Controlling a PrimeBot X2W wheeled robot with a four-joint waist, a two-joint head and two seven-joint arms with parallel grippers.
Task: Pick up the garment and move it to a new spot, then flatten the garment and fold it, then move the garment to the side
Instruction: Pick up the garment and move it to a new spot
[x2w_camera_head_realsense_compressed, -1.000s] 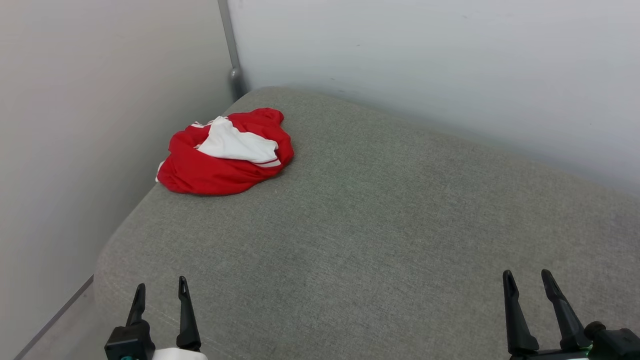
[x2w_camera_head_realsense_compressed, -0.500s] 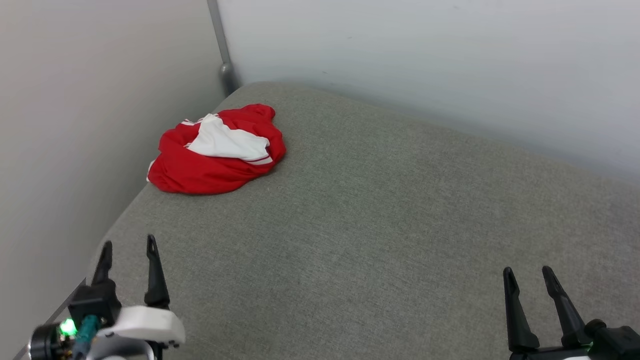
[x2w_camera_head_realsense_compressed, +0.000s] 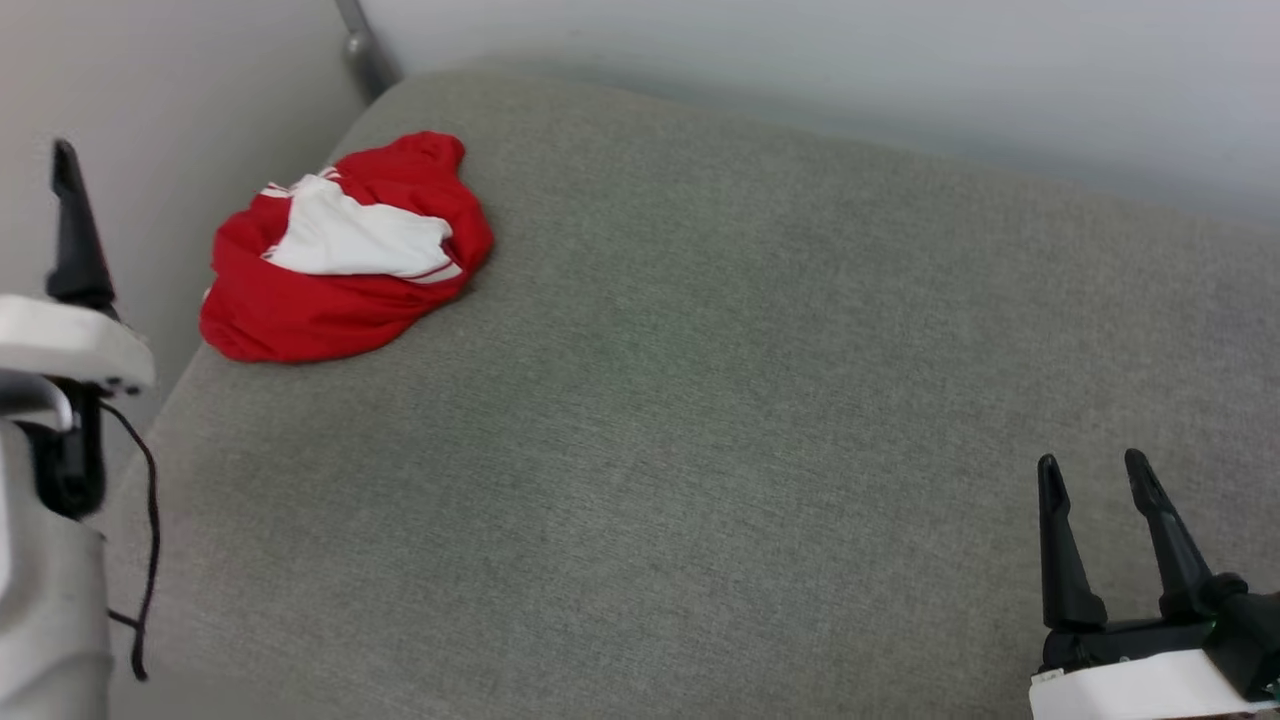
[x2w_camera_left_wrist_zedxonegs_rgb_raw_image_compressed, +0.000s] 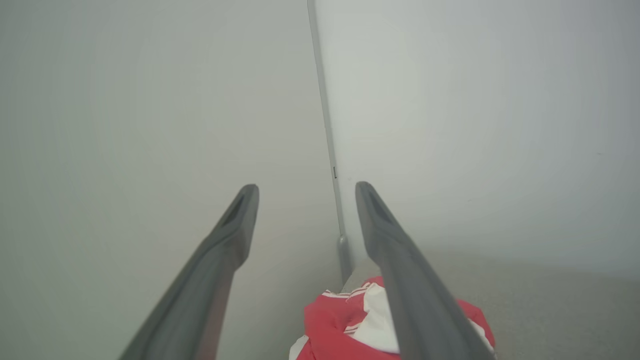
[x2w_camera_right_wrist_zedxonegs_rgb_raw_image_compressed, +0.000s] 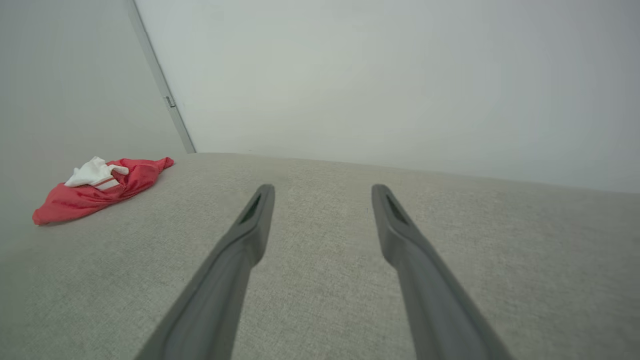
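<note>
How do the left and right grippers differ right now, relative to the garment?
The left gripper is near the garment, which lies just below its fingertips in its wrist view; the right gripper is far off across the grey cushion. The left points at the wall corner; the right points along the cushion. Both are open and empty.

- The left tool has its two long dark fingers spread wide and empty.
- In the head view it stands at 9 o'clock, with one finger pointing to 12.
- Below it, a white housing tops the pale forearm at 8 o'clock.
- The right tool sits at 4 o'clock, fingers parted and empty, tips toward 12.
</note>
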